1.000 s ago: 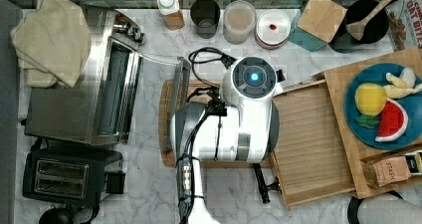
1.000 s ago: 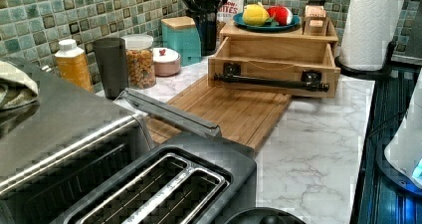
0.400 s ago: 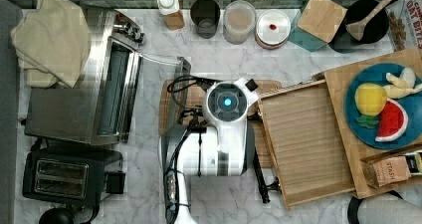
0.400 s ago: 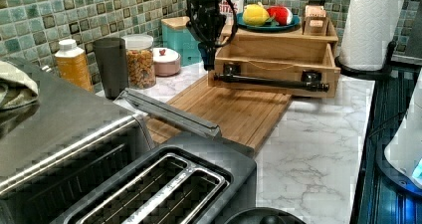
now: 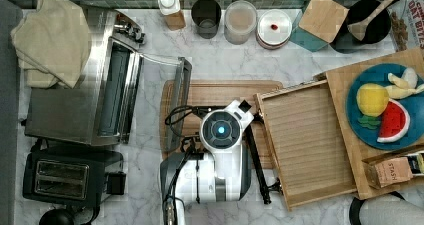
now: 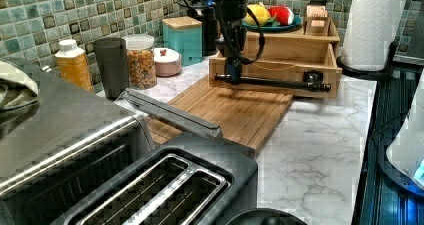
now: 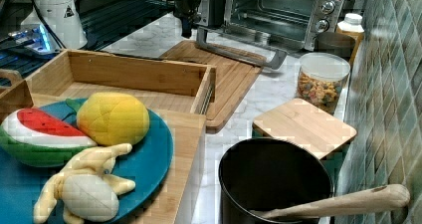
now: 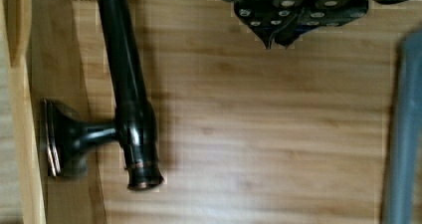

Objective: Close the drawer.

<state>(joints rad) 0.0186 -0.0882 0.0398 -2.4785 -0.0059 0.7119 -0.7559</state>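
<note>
**A:** Starting with the top view: the drawer [image 5: 307, 142] stands pulled well out of its wooden cabinet [image 5: 345, 85], reaching toward the top view's left over the cutting board [image 5: 215, 92]. The arm's wrist [image 5: 220, 130] hangs just beside the black bar handle [image 5: 255, 155], near that bar's upper end as the top view shows it.

**B:** So a push there is off-centre. My worry is that the drawer could skew and jam on one side instead of sliding in.

**A:** Left view next. The gripper [image 6: 233, 71] is low, right at the left view's left end of the handle [image 6: 272, 82], over the board. The toaster-oven door [image 6: 170, 112] lies open on the bench [image 6: 320, 150], close behind.

**B:** If the gripper rides too low it could scrape the board; too high, and it may slip over the bar.

**A:** Right view: the drawer [image 7: 134, 79] is empty, and the plate of toy fruit [image 7: 149, 159] sits on the cabinet top above it.

**B:** A hard shove might jolt that plate.

**A:** Wrist view: the fingertips [image 8: 271, 32] are pressed together, holding nothing, with bare board between them and the handle's end post [image 8: 74, 134].

**B:** Then contact isn't made yet, I judge. With the bar round, the closed tips could glance off its end.
</note>
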